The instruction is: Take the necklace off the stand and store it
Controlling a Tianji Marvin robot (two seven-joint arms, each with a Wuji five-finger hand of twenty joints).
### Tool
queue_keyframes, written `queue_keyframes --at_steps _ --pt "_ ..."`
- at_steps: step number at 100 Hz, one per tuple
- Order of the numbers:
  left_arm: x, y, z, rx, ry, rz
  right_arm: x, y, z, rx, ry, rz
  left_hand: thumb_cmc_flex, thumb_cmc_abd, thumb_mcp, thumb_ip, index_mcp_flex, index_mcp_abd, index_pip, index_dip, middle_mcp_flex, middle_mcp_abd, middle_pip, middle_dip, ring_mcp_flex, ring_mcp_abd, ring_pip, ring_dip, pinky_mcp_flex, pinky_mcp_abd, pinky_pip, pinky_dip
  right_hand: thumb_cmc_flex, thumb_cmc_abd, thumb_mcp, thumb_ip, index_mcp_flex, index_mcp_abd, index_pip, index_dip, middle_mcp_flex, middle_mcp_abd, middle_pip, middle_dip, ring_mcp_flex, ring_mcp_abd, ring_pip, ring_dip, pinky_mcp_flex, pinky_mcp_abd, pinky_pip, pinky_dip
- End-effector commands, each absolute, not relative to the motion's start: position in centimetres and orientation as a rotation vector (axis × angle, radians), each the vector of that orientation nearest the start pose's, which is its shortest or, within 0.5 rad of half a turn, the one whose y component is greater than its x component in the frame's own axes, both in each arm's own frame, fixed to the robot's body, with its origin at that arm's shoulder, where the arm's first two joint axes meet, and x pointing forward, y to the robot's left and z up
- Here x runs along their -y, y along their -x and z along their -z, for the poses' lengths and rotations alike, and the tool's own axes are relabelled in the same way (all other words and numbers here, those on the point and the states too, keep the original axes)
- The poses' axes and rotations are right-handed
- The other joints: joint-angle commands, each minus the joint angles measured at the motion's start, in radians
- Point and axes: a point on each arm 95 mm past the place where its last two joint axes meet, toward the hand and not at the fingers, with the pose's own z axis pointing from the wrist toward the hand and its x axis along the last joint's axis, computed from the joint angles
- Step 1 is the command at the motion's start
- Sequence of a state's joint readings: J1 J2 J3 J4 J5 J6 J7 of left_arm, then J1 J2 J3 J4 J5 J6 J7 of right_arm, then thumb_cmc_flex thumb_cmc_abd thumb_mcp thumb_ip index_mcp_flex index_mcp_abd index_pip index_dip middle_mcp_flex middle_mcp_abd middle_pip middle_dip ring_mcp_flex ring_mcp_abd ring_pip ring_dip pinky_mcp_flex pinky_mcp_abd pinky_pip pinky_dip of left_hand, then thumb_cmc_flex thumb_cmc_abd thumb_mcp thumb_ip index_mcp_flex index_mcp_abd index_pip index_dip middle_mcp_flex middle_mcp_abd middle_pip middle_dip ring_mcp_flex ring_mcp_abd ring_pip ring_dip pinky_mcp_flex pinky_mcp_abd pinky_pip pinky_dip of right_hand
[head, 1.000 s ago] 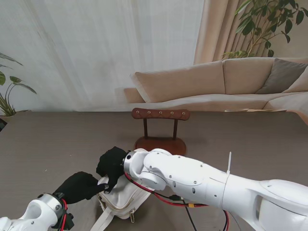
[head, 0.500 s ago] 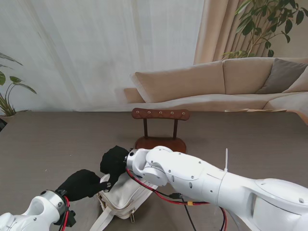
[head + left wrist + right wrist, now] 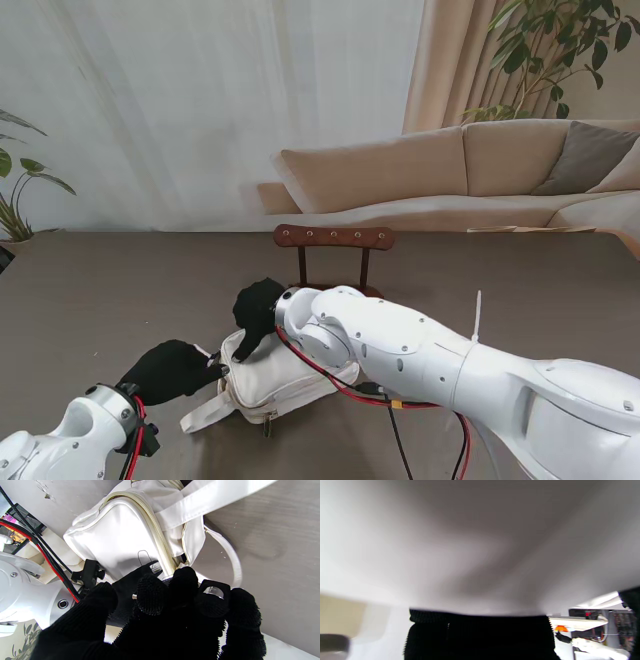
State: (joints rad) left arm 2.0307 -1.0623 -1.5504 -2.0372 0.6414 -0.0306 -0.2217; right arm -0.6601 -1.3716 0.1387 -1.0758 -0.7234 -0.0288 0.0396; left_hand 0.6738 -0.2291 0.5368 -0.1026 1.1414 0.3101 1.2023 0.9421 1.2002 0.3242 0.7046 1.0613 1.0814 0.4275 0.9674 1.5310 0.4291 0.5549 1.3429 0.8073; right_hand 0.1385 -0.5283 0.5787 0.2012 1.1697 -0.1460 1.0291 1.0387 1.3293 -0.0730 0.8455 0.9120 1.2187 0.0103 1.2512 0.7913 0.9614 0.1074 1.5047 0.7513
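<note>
A: Necklace location? I can't see it in any view; the wooden stand (image 3: 333, 262) shows a bare bar.

B: Left hand (image 3: 172, 371)?

A: My left hand fingers (image 3: 183, 580) are curled on the near-left edge of the white bag (image 3: 275, 375), by the zipper; looks like a pinch grip.

B: Right hand (image 3: 257, 312)?

A: Pressed on the bag's far edge. Wrist view is blurred, so I can't tell its grip. Bag lies on the table (image 3: 100, 290), nearer to me than the stand.

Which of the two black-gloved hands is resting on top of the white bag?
The right hand: it lies on the white bag's top, nearest the wooden stand. The left hand meets the bag only at its left end.
</note>
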Motion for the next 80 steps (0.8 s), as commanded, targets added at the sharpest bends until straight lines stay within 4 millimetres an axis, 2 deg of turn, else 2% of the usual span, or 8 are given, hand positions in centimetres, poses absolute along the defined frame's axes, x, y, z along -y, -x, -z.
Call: queue_keyframes --at_steps 1,22,54,80 --pt "-3.7 -29.8 28.6 -1.449 1.639 1.628 -23.5 -48.6 31.2 -2.182 -0.599 -1.405 -0.01 -0.006 0.0 0.012 0.032 0.016 0.053 -0.001 0.033 -0.005 0.022 0.007 0.01 0.032 0.008 0.012 -0.007 -0.046 0.057 0.011 0.219 0.046 0.267 0.251 0.108 0.005 0.125 0.046 0.043 0.024 -0.008 0.023 0.095 0.013 0.169 0.081 -0.014 -0.042 -0.006 0.021" --pt "-3.7 -29.8 29.2 -1.459 1.673 1.614 -22.5 -49.6 30.8 -2.15 -0.696 -1.367 -0.011 -0.006 0.001 0.012 0.031 0.015 0.051 -0.002 0.032 -0.005 0.021 0.006 0.01 0.032 0.007 0.011 -0.008 -0.046 0.056 0.011 0.224 0.063 0.251 0.243 0.091 0.007 0.116 0.053 0.026 0.024 -0.016 0.033 0.095 0.006 0.162 0.082 -0.024 -0.037 -0.013 0.025" --pt "-3.1 -29.1 32.1 -1.453 1.789 1.579 -21.8 -50.7 31.5 -2.138 -0.885 -1.337 -0.009 -0.009 0.006 0.012 0.03 0.022 0.045 -0.005 0.029 0.002 0.015 0.003 0.006 0.044 -0.009 0.006 -0.017 -0.044 0.049 0.008 0.237 0.065 0.243 0.226 0.081 0.01 0.111 0.055 0.014 0.03 -0.017 0.04 0.096 0.003 0.154 0.079 -0.029 -0.032 -0.007 0.032" --pt "-2.0 -27.9 33.6 -1.502 1.881 1.544 -21.4 -51.5 31.8 -2.134 -0.926 -1.294 -0.008 -0.011 0.01 0.011 0.031 0.027 0.041 -0.007 0.028 0.007 0.013 0.003 0.008 0.054 -0.021 0.002 -0.023 -0.042 0.046 0.007 0.237 0.055 0.245 0.217 0.077 0.013 0.109 0.05 0.011 0.03 -0.017 0.039 0.096 -0.005 0.157 0.082 -0.022 -0.036 -0.007 0.03"
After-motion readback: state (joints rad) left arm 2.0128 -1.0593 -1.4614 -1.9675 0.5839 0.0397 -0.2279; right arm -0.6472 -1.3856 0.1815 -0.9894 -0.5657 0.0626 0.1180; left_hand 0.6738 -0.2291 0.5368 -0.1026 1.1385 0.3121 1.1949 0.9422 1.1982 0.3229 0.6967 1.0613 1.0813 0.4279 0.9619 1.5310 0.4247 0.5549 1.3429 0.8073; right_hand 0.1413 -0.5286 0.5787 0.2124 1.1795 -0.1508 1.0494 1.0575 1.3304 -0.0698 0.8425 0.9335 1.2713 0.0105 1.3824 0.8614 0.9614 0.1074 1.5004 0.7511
